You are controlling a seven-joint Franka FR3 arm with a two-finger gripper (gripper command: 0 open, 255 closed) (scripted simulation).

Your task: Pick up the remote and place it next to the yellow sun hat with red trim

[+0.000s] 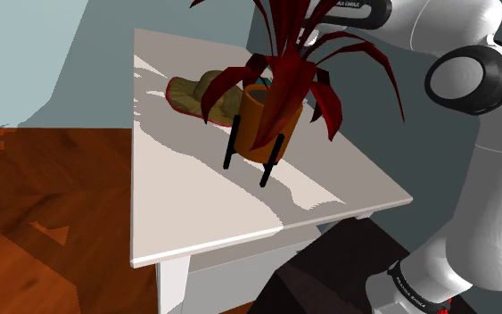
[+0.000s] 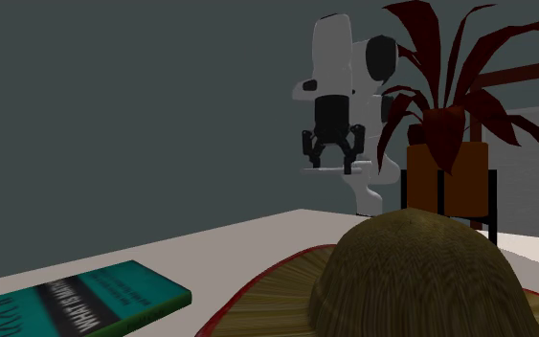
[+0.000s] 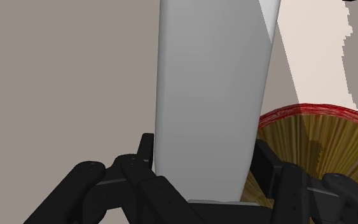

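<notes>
I see my black fingers [image 3: 144,156] clamped on the long edges of the remote [image 3: 212,95], a smooth, plain pale-grey slab held clear above the flat white table [image 3: 63,76], where the ribbed, straw-yellow, red-rimmed sun hat [image 3: 317,143] lies near.

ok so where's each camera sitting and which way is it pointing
Shoulder view: high beside the stand, looking down over the table at the plant and hat; the arm shows at its right.
Second exterior view: low on the table behind the hat, facing the arm; the gripper holds the remote.
Wrist view: on the hand, looking down past the fingers and remote to the table and hat.
All three share the hat and table.
</notes>
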